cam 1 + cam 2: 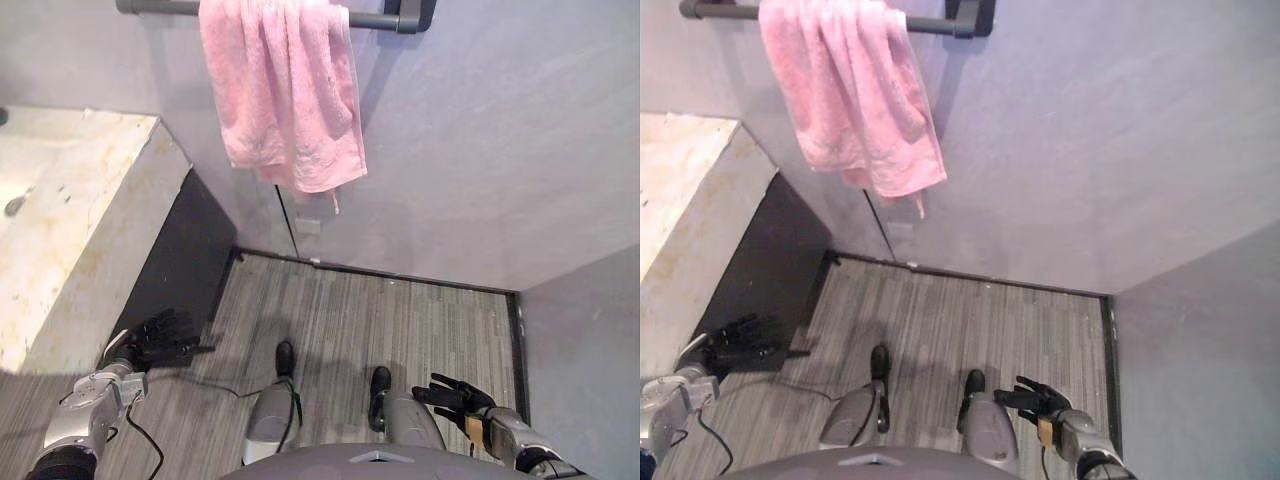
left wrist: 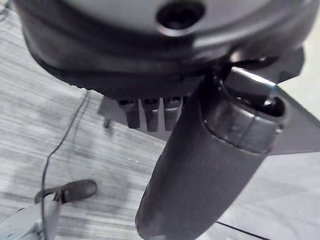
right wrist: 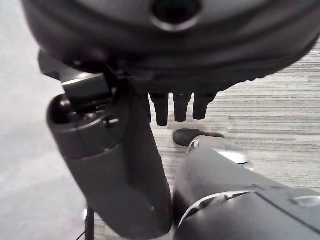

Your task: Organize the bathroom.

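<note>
A pink towel (image 1: 285, 90) hangs bunched over a dark rail (image 1: 380, 18) on the grey wall, high up in the eye views. My left hand (image 1: 160, 338) hangs low at the left beside the dark cabinet side, fingers (image 2: 147, 114) straight and holding nothing. At the lower right my right hand (image 1: 455, 395) hangs over the floor, its fingers (image 3: 175, 107) relaxed and spread, also empty. Both hands are far below the towel.
A pale stone counter (image 1: 70, 220) with a sink drain (image 1: 14, 205) stands at the left, over a dark cabinet (image 1: 185, 260). Grey wood-look floor (image 1: 400, 330) runs to the wall. A second grey wall (image 1: 585, 360) closes the right side.
</note>
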Motion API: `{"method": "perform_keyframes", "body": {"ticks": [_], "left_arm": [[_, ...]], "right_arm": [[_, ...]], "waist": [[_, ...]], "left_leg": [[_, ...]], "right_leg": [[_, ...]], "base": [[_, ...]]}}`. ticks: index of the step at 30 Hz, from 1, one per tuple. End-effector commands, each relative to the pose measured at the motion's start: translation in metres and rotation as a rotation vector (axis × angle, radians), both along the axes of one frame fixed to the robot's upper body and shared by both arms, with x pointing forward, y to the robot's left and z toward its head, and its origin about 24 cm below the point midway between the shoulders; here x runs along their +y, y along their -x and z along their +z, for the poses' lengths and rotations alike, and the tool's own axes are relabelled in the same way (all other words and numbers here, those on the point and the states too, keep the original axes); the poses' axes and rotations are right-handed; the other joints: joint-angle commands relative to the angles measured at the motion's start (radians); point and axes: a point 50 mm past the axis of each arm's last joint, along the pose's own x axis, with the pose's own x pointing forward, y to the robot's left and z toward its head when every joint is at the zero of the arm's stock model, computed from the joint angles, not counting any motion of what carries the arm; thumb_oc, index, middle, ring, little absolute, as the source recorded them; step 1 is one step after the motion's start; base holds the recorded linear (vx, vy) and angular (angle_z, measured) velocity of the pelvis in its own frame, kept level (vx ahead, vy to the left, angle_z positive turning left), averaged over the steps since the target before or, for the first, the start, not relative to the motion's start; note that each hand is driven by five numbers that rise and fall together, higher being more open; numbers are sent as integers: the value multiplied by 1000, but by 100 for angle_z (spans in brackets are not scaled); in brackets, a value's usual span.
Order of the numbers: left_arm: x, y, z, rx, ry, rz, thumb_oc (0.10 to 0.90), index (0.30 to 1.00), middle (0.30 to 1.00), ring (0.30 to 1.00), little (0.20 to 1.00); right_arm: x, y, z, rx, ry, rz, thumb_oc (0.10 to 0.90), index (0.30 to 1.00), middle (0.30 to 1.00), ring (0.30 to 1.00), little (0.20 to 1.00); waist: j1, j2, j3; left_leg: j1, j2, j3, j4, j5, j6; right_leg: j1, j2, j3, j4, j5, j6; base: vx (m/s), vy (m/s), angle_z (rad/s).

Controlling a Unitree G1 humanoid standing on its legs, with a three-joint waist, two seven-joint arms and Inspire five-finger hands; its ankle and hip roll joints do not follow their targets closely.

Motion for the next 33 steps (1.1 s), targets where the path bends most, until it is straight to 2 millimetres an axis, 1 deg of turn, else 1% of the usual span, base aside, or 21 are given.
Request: {"method": "perform_keyframes", "body": {"ticks": [1, 4, 5, 6, 8, 9, 11, 13, 14, 16, 17, 18, 19, 22, 24, 25, 27, 29, 31, 32, 33], "left_arm": [[8, -37, 38, -193, -65, -53, 800, 900, 900, 900, 900], [8, -33, 40, -222, -74, -41, 800, 900, 900, 900, 900], [9, -31, 44, -246, -107, -30, 800, 900, 900, 900, 900], [12, -33, 56, -303, -184, -20, 800, 900, 900, 900, 900], [17, -38, 77, -370, -299, -57, 800, 900, 900, 900, 900], [17, -39, 81, -379, -316, -64, 800, 900, 900, 900, 900], [16, -49, 103, -441, -413, -138, 800, 900, 900, 900, 900], [14, -58, 125, -494, -491, -204, 800, 900, 900, 900, 900], [8, -71, 153, -560, -580, -302, 800, 900, 900, 900, 900], [4, -79, 171, -603, -641, -352, 800, 900, 900, 900, 900], [2, -84, 187, -643, -686, -391, 800, 900, 900, 900, 900], [1, -86, 192, -658, -702, -404, 800, 900, 900, 900, 900], [-1, -91, 206, -695, -729, -425, 800, 900, 900, 900, 900], [-6, -102, 236, -782, -768, -456, 800, 900, 900, 900, 900], [-9, -105, 248, -816, -782, -465, 800, 900, 900, 900, 900], [-11, -108, 266, -855, -798, -481, 800, 900, 900, 900, 900], [-13, -111, 275, -887, -807, -480, 800, 900, 900, 900, 900], [-19, -117, 293, -944, -789, -476, 800, 900, 900, 900, 900], [-22, -122, 298, -980, -744, -459, 800, 900, 900, 900, 900], [-22, -122, 298, -980, -744, -459, 800, 900, 900, 900, 900], [-24, -124, 298, -987, -726, -456, 800, 900, 900, 900, 900]], "right_arm": [[-13, 26, -3, 24, 34, -55, 800, 900, 900, 900, 900], [-22, 6, 10, -84, 77, -31, 800, 900, 900, 900, 900], [-21, -11, 21, -172, 84, -5, 800, 900, 900, 900, 900], [-14, -37, 41, -305, 94, 38, 800, 900, 900, 900, 900], [-4, -58, 67, -449, 130, 85, 800, 900, 900, 900, 900], [-3, -63, 73, -477, 141, 96, 800, 900, 900, 900, 900], [-3, -79, 100, -611, 183, 136, 800, 900, 900, 900, 900], [-11, -94, 129, -735, 234, 169, 800, 900, 900, 900, 900], [-22, -115, 169, -864, 297, 221, 800, 900, 900, 900, 900], [-25, -129, 196, -936, 337, 258, 800, 900, 900, 900, 900], [-24, -138, 217, -1003, 362, 287, 800, 900, 900, 900, 900], [-24, -141, 225, -1030, 372, 299, 800, 900, 900, 900, 900], [-22, -150, 245, -1081, 403, 315, 800, 900, 900, 900, 900], [-7, -170, 282, -1189, 475, 391, 800, 900, 900, 900, 900], [-2, -175, 296, -1227, 498, 414, 800, 900, 900, 900, 900], [8, -183, 314, -1272, 489, 445, 800, 900, 900, 900, 900], [16, -189, 325, -1308, 490, 475, 800, 900, 900, 900, 900], [38, -201, 344, -1354, 505, 532, 800, 900, 900, 900, 900], [55, -207, 357, -1393, 509, 565, 800, 900, 900, 900, 900], [55, -207, 357, -1393, 509, 565, 800, 900, 900, 900, 900], [62, -210, 361, -1401, 517, 570, 800, 900, 900, 900, 900]], "waist": [[-42, 30, -15], [-39, 42, -29], [-42, 34, -38], [-51, 23, -45], [-62, 6, -58], [-64, 4, -63], [-75, -3, -74], [-82, -4, -76], [-88, 0, -79], [-89, 5, -84], [-90, 9, -82], [-88, 11, -84], [-86, 15, -88], [-80, 21, -97], [-78, 22, -99], [-72, 24, -106], [-67, 25, -109], [-51, 23, -115], [-40, 22, -118], [-40, 22, -118], [-36, 21, -119]], "left_leg": [[68, -11, -22, 27, 82, -64], [68, -37, -34, -12, 88, -63], [89, -44, -38, -31, 76, -60], [111, -50, -29, -44, 67, -60], [127, -48, -19, -63, 49, -59], [125, -47, -18, -65, 49, -59], [129, -42, -12, -73, 44, -61], [136, -34, -6, -81, 45, -64], [139, -27, 0, -93, 48, -69], [134, -26, 1, -99, 52, -71], [140, -27, 2, -103, 51, -73], [137, -26, 2, -106, 54, -74], [139, -26, 4, -109, 55, -76], [147, -25, 7, -117, 56, -79], [150, -24, 8, -119, 56, -80], [152, -21, 9, -118, 57, -83], [152, -18, 9, -118, 59, -87], [151, -15, 7, -118, 62, -91], [149, -13, 1, -117, 65, -93], [149, -13, 1, -117, 65, -93], [149, -13, -2, -117, 65, -94]], "right_leg": [[53, -78, -16, -128, 82, 142], [69, -60, -14, -147, 74, 133], [80, -56, -14, -157, 74, 130], [96, -51, -15, -172, 73, 127], [95, -53, -16, -166, 71, 129], [92, -53, -15, -168, 73, 129], [91, -51, -12, -168, 69, 131], [94, -50, -7, -166, 63, 134], [89, -48, 1, -163, 59, 136], [83, -47, 6, -165, 61, 136], [86, -49, 8, -163, 57, 137], [83, -48, 10, -166, 60, 136], [84, -50, 11, -168, 60, 137], [93, -51, 13, -174, 55, 135], [97, -52, 12, -176, 55, 134], [103, -52, 8, -179, 52, 132], [108, -52, 4, -180, 52, 130], [115, -53, -9, -185, 51, 129], [120, -52, -16, -185, 50, 126], [120, -52, -16, -185, 50, 126], [123, -51, -19, -186, 49, 125]], "base": [[112, 4, 66], [130, 31, 53], [160, 12, -16], [133, -22, -16], [77, -48, -11], [43, -49, -1], [45, -48, -2], [44, -37, -7], [21, -14, -10], [5, -2, -5], [0, 0, 0], [0, 0, 0], [0, 0, 0], [47, 32, -7], [36, 19, -3], [36, 15, 1], [19, 7, 1], [0, 0, 0], [0, 0, 0], [0, 0, 0], [41, -17, 1]]}}
